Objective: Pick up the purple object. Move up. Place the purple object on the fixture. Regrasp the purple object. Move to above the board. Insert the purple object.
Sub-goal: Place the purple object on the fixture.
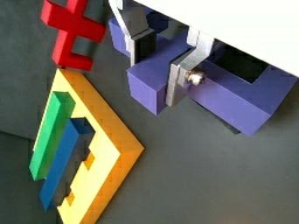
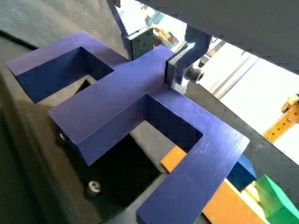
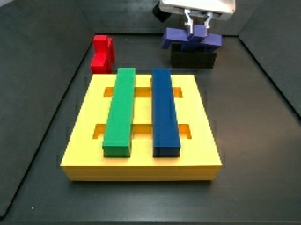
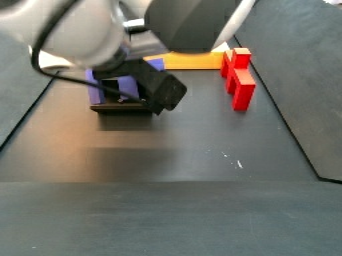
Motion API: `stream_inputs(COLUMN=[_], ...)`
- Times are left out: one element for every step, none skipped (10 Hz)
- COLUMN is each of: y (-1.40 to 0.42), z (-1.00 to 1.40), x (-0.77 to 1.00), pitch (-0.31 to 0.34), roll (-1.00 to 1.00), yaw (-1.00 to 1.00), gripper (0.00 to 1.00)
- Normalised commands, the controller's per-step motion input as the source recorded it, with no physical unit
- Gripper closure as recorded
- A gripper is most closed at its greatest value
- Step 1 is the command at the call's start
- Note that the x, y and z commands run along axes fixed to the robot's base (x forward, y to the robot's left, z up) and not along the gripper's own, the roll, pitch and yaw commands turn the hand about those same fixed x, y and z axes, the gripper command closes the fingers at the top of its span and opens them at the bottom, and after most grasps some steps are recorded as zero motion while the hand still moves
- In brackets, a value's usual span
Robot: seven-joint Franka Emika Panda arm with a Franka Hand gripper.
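The purple object (image 3: pixel 188 38) is held just above the black fixture (image 3: pixel 194 58) at the back of the floor. It fills both wrist views (image 1: pixel 239 96) (image 2: pixel 117 101) as a wide bar with a central stub. My gripper (image 1: pixel 160 74) (image 2: pixel 160 61) comes down from above, and its silver fingers (image 1: pixel 177 83) press either side of the stub. In a side view the gripper (image 3: pixel 196 25) sits right over the piece. In a side view the arm hides most of the purple object (image 4: pixel 114 77) above the fixture (image 4: pixel 123 105).
The yellow board (image 3: pixel 141 156) lies in front of the fixture and carries a long green bar (image 3: pixel 120 110) and a long blue bar (image 3: pixel 165 110). A red block (image 3: pixel 102 53) stands beside the board's far corner. Dark walls edge the floor.
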Motion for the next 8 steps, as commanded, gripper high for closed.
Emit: stream_inputs(y=[-0.08, 0.00, 0.06, 0.16, 0.17, 0.07, 0.00, 0.00], z=[-0.33, -0.26, -0.19, -0.17, -0.15, -0.10, -0.03, 0.00], x=[0.36, 0.35, 0.00, -0.26, -0.26, -0.12, 0.00, 0.00], pitch=[0.189, 0.169, 0.049, 0.000, 0.000, 0.000, 0.000, 0.000], roll=[0.48, 0.27, 0.11, 0.15, 0.00, -0.03, 0.00, 0.00], yaw=[-0.02, -0.01, -0.05, -0.16, -0.19, -0.10, 0.00, 0.00], gripper=[1.00, 1.00, 1.00, 1.00, 1.00, 1.00, 1.00, 1.00])
